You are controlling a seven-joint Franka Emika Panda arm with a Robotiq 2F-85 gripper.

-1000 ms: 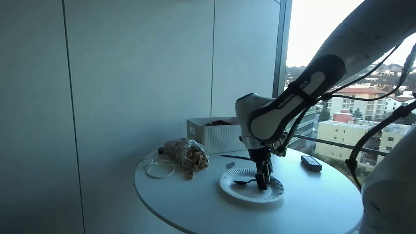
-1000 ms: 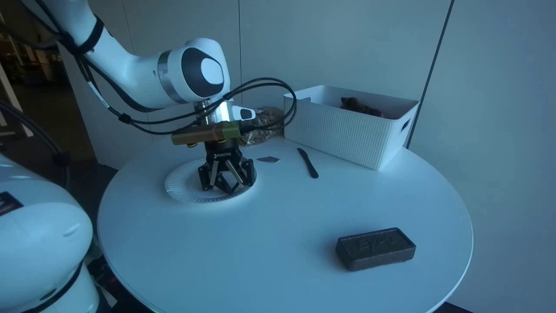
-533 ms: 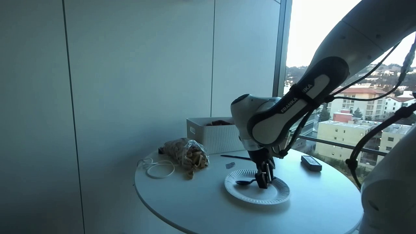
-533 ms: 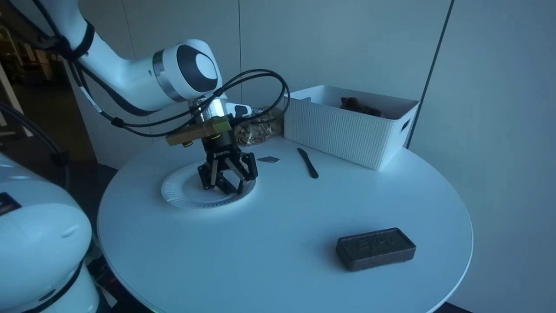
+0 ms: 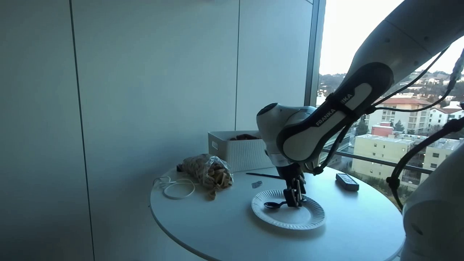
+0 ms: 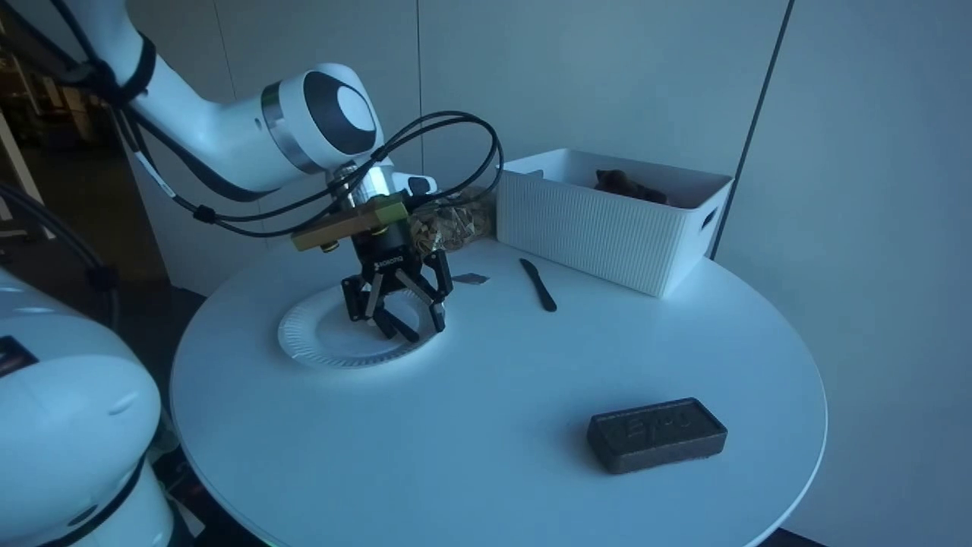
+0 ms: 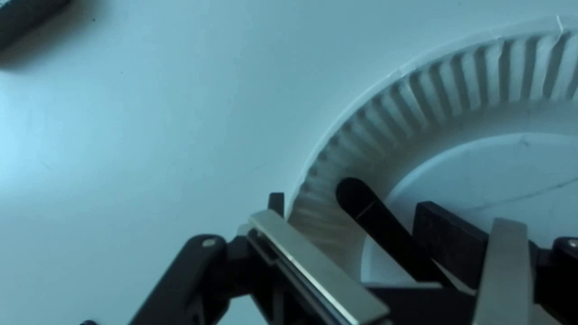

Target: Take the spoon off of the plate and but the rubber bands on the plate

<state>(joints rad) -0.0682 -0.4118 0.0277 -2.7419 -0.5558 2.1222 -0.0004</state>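
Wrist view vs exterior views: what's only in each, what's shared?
Wrist view only: a pale line across the spoon handle near its rounded end; a thin dark line on the flat floor of the plate.

Exterior views only: white box and bag of rubber bands in both, spoon's bowl and white cord in an exterior view.

Shared: plate, spoon handle, table and open pincer. A dark block cut off in the wrist view's corner looks like the one in both exterior views.

White FRANKA-lettered arm [image 5: 359, 93], black cables [image 6: 380, 152], black fingers [image 7: 449, 243]
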